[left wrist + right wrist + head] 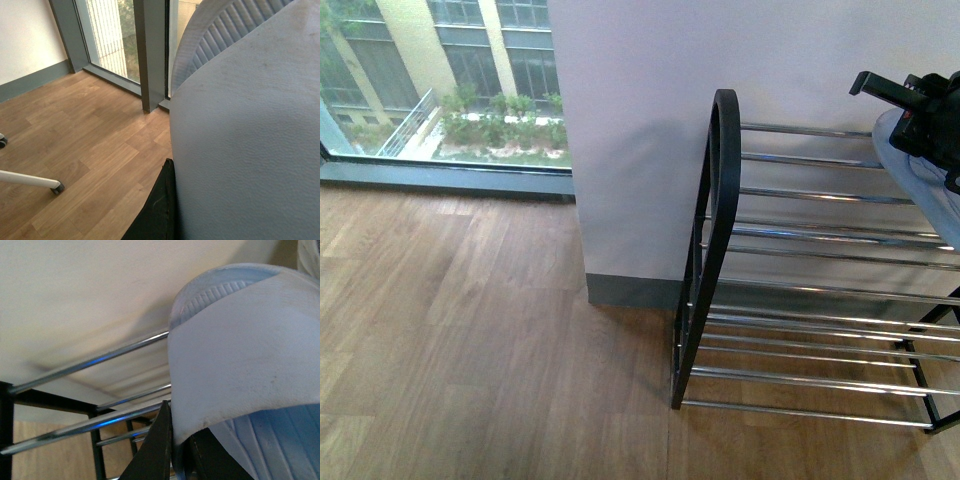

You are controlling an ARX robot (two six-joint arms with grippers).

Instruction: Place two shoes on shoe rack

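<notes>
Right now the right gripper (920,105) sits at about 2 o'clock in the front view, over the top tier of the shoe rack (720,230), with a pale blue slide (920,190) under it. From the right wrist view its fingers are closed on the strap of that slide (240,365), one dark finger (155,450) outside the strap, the slide hanging just above the chrome bars (90,362).

Risks, as I judge them: the bars are thin and spaced, so a tilted release could let the heel or toe drop between them; the hold is on the soft strap only (it may swing on release). The wall is close behind, and pushing further could jam the slide against it.

Left arm: not seen in the front view. Its wrist camera shows a second pale blue slide (250,150) filling about the right half of the frame, a dark finger (157,210) pressed against its strap, so it appears clamped, held above the wood floor (90,145) near the window (115,35).
</notes>
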